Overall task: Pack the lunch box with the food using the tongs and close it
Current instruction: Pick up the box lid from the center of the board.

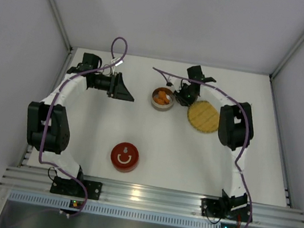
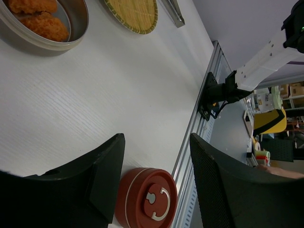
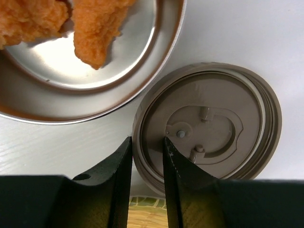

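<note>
Top view: lunch box, a round metal tin, sits mid-tabletop toward the far side. Food, orange breaded pieces, lies inside it. The woven plate is just to its right, close but apart.

Right fingers hang between tin and plate. Right wrist view: right fingers are drawn close together, one on each side of the rim of a grey-brown lid. The lid lies flat, top side up, just beside the tin wall. I cannot tell whether the rim is pinched or only straddled. Two orange pieces show on the tin floor. A strip of plate shows at the bottom edge.

Left fingers are left of the tin, well apart from it, spread and grasping nothing. Left wrist view: left fingers are released. A closed red round container stands on the tabletop beyond the gap, at the near edge. It also shows in the top view.

Tongs: a silver metal strip just past the plate, cut off by the frame edge. Not made out in the top view.
</note>
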You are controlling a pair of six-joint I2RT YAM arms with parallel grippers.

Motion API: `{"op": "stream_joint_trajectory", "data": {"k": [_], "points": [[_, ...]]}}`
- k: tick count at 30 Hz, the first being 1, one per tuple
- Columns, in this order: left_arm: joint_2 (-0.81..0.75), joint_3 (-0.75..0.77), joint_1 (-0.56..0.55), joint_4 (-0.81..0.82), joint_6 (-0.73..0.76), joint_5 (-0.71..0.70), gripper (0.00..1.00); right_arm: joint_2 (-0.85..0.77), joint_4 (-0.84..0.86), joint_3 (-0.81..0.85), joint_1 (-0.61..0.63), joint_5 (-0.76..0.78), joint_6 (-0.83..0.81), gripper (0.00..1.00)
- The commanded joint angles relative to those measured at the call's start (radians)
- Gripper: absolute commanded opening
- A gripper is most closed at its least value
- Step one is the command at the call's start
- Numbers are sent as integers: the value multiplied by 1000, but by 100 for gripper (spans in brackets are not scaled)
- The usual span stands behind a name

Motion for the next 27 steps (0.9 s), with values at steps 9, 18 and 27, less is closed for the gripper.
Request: {"op": "stream_joint_trajectory", "data": {"k": [9,18,27], "points": [[-33,-13,10,4,47,29,60,-17,314,37,-65,-7,146,0],[-99,52,14,49,4,10,60,-157,358,129,-162,-284,532,0],[-326,34,13,158,66,-133,75,-513,428,-178,-214,-1049,776,0]]}}
